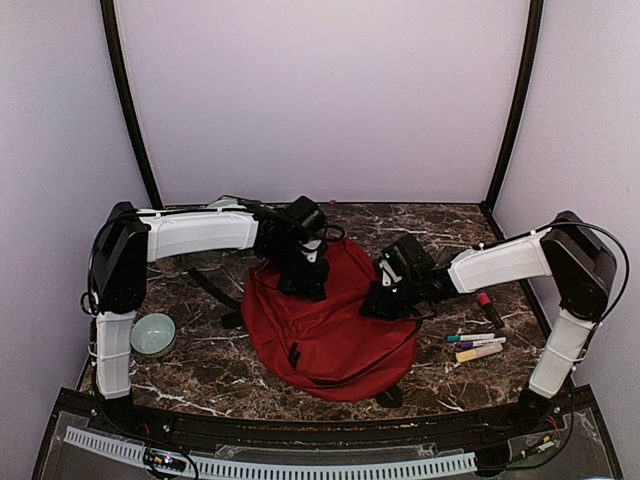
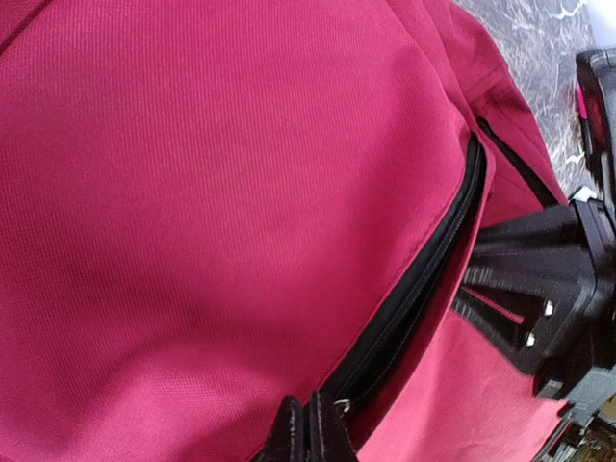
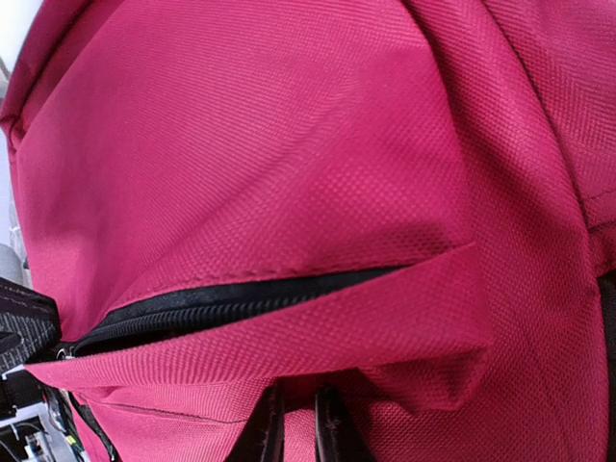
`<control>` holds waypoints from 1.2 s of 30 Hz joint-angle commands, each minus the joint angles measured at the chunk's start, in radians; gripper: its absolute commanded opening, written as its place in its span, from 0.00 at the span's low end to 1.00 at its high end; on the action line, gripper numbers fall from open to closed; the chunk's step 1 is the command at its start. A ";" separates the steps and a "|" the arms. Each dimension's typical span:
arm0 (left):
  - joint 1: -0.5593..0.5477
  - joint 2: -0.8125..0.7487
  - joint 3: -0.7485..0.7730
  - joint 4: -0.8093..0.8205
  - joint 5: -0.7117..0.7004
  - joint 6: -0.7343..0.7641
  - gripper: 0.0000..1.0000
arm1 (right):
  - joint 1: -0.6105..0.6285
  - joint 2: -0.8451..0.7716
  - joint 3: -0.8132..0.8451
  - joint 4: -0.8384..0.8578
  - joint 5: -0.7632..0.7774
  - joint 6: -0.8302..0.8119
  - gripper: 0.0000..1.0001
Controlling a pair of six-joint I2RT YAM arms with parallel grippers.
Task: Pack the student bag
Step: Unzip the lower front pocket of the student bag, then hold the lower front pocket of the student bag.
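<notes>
The red student bag (image 1: 330, 325) lies flat in the middle of the table and fills both wrist views. My left gripper (image 1: 305, 275) is near its middle. In the left wrist view its jaws (image 2: 310, 433) are pressed together at the end of the black zipper (image 2: 423, 279), right beside the small metal pull ring (image 2: 342, 404). My right gripper (image 1: 385, 297) is at the bag's right edge. In the right wrist view its fingers (image 3: 268, 423) pinch a fold of red fabric just below the partly open zipper (image 3: 221, 298).
Several markers (image 1: 476, 346) and a red-capped pen (image 1: 489, 309) lie on the marble table right of the bag. A pale green bowl (image 1: 152, 335) sits at the left. Black straps (image 1: 212, 287) trail from the bag's left side.
</notes>
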 commanded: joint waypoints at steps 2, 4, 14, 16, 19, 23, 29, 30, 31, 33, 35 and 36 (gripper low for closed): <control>0.002 -0.092 -0.024 -0.077 0.005 0.070 0.00 | -0.037 0.075 -0.059 -0.020 0.053 -0.003 0.13; 0.002 -0.115 -0.048 -0.092 -0.016 0.080 0.00 | -0.042 0.080 -0.045 -0.025 0.060 -0.013 0.13; 0.014 -0.267 -0.224 -0.112 -0.091 0.043 0.00 | -0.048 0.088 0.008 -0.060 0.094 -0.050 0.12; 0.014 -0.291 -0.260 -0.093 -0.097 0.029 0.00 | -0.048 0.087 0.004 -0.055 0.093 -0.051 0.12; 0.015 -0.301 -0.289 -0.067 -0.081 0.010 0.00 | -0.048 0.088 0.000 -0.052 0.087 -0.053 0.12; 0.014 -0.297 -0.300 -0.045 -0.055 -0.011 0.00 | -0.048 0.094 0.021 -0.062 0.087 -0.084 0.13; 0.014 -0.311 -0.324 -0.020 -0.020 -0.014 0.00 | -0.061 0.183 0.182 -0.145 0.125 -0.223 0.13; 0.014 -0.311 -0.328 -0.012 -0.010 -0.019 0.00 | -0.068 0.204 0.236 -0.166 0.133 -0.248 0.13; 0.014 -0.312 -0.332 0.001 0.000 -0.025 0.00 | -0.077 0.226 0.275 -0.186 0.146 -0.274 0.13; 0.014 -0.310 -0.338 0.029 0.022 -0.037 0.00 | -0.102 0.257 0.342 -0.210 0.154 -0.304 0.13; 0.014 -0.300 -0.331 0.042 0.029 -0.045 0.00 | -0.132 0.284 0.407 -0.243 0.159 -0.328 0.13; 0.014 -0.297 -0.329 0.046 0.030 -0.047 0.00 | -0.143 0.292 0.437 -0.267 0.159 -0.342 0.13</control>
